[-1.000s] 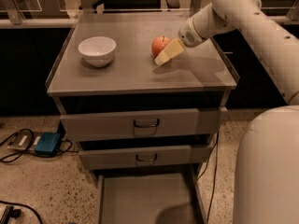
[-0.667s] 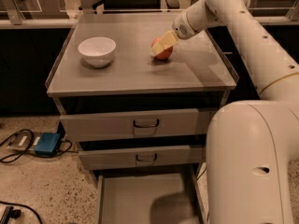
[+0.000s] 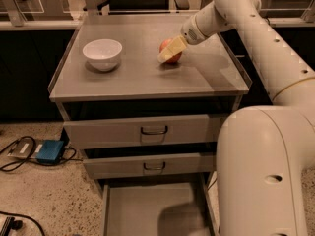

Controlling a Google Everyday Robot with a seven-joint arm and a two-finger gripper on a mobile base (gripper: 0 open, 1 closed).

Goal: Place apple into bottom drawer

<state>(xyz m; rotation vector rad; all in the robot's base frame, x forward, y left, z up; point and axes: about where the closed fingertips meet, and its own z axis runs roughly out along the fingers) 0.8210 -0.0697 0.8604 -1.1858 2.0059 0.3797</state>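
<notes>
**Spotter:** One apple (image 3: 166, 45), and you've got it on top of the cabinet (image 3: 142, 80), toward the back right of that grey top.

**Operator's mate:** And the gripper?

**Spotter:** Your gripper (image 3: 166, 56) is right at the apple, its yellowish end lying across the fruit's front and hiding part of it. Whether it has hold of the apple or only rests against it, you can't tell from this angle. Your white arm (image 3: 266, 38) reaches in over the cabinet's right edge.

**Operator's mate:** What else is up there?

**Spotter:** You have a white bowl (image 3: 102, 53) on the left of the cabinet top, well apart from the apple.

**Operator's mate:** Drawers?

**Spotter:** The bottom drawer (image 3: 138, 205) is pulled out at the cabinet's foot, its flat floor showing, part of it in shadow. The two upper drawers (image 3: 142, 131) in the cabinet's front are pushed in. Your robot's big white body (image 3: 266, 171) stands at the cabinet's right front. Left of the cabinet, a blue box (image 3: 50, 151) and cables (image 3: 15, 154) lie on the speckled floor.
</notes>
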